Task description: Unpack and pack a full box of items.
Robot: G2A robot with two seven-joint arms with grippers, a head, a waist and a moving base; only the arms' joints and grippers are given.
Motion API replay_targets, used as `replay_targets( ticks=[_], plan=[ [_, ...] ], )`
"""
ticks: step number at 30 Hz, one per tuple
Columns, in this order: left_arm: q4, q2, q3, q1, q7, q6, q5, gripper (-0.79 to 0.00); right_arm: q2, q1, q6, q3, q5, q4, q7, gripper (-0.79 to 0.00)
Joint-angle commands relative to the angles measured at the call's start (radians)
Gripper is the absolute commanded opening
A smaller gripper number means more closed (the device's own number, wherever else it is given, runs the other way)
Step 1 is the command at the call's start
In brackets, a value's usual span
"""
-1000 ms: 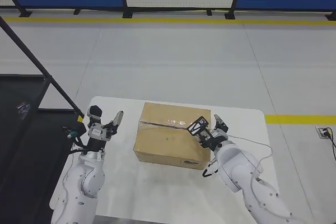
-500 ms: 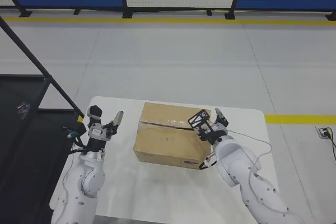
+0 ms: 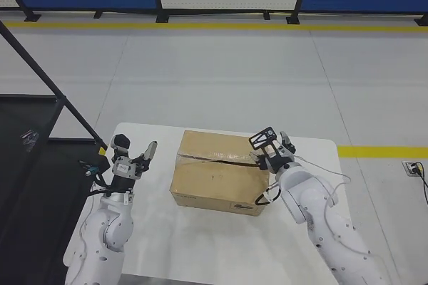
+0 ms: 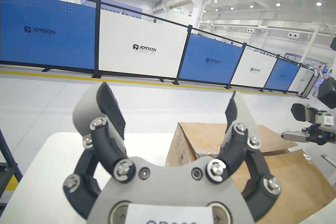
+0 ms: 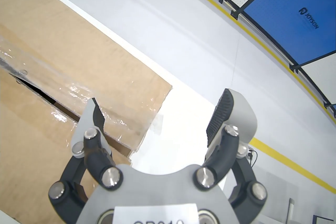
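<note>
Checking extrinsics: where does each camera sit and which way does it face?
Top: above arms, looking down at table, box; left pincer, right pincer show.
Left wrist: behind the open left pincer, facing across table toward fence panels.
Right wrist: behind the open right pincer, facing down at the box's corner.
Shared: all three show the box; left wrist also catches the right pincer.

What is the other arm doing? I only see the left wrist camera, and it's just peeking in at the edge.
Observer: The right gripper hovers at the box's far corner on the robot's right, fingers open.
Operator: Is the box shut?
Observer: Not quite. The right wrist view shows a dark gap between the top flaps, under wrinkly clear tape.
Operator: Is it grabbing a flap?
Observer: No, nothing is held between the fingers.
</note>
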Motion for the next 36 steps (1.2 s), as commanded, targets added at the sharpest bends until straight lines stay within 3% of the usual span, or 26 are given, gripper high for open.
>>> replay_targets(
  ticks=[1, 9, 12, 15, 18, 19, 21, 26, 28, 31, 32, 34, 36],
  plan=[
    [0.0, 0.0, 0.0, 0.0, 0.0, 0.0, 0.0, 0.0, -0.002, 0.004, -0.016, 0.012, 0.038, 0.012, -0.001, 0.0],
    [0.0, 0.0, 0.0, 0.0, 0.0, 0.0, 0.0, 0.0, -0.004, 0.025, -0.135, 0.059, 0.186, 0.066, -0.009, 0.0],
    [0.0, 0.0, 0.0, 0.0, 0.0, 0.0, 0.0, 0.0, -0.001, 0.016, -0.177, 0.132, 0.337, 0.08, -0.057, 0.0],
    [0.0, 0.0, 0.0, 0.0, 0.0, 0.0, 0.0, 0.0, 0.007, 0.002, -0.261, 0.224, 0.532, 0.107, -0.067, -0.074],
    [0.0, 0.0, 0.0, 0.0, 0.0, 0.0, 0.0, 0.0, 0.017, -0.001, -0.372, 0.295, 0.703, 0.15, -0.043, -0.071],
    [0.0, 0.0, 0.0, 0.0, 0.0, 0.0, 0.0, 0.0, 0.02, 0.002, -0.411, 0.308, 0.757, 0.169, -0.016, -0.025],
    [0.0, 0.0, 0.0, 0.0, 0.0, 0.0, 0.0, 0.0, 0.027, 0.011, -0.443, 0.332, 0.809, 0.201, 0.027, -0.009],
    [0.0, 0.0, 0.0, 0.0, 0.0, 0.0, 0.0, 0.0, 0.032, 0.055, -0.438, 0.321, 0.906, 0.273, 0.149, -0.126],
    [0.0, 0.0, 0.0, 0.0, 0.0, 0.0, 0.0, 0.0, 0.032, 0.078, -0.436, 0.306, 0.953, 0.311, 0.202, -0.206],
    [0.0, 0.0, 0.0, 0.0, 0.0, 0.0, 0.0, 0.0, 0.031, 0.113, -0.428, 0.289, 0.996, 0.365, 0.243, -0.237],
    [0.0, 0.0, 0.0, 0.0, 0.0, 0.0, 0.0, 0.0, 0.031, 0.123, -0.426, 0.283, 1.007, 0.382, 0.255, -0.268],
    [0.0, 0.0, 0.0, 0.0, 0.0, 0.0, 0.0, 0.0, 0.031, 0.144, -0.429, 0.272, 1.031, 0.414, 0.269, -0.4],
    [0.0, 0.0, 0.0, 0.0, 0.0, 0.0, 0.0, 0.0, 0.031, 0.161, -0.434, 0.262, 1.048, 0.439, 0.276, -0.425]
  ],
)
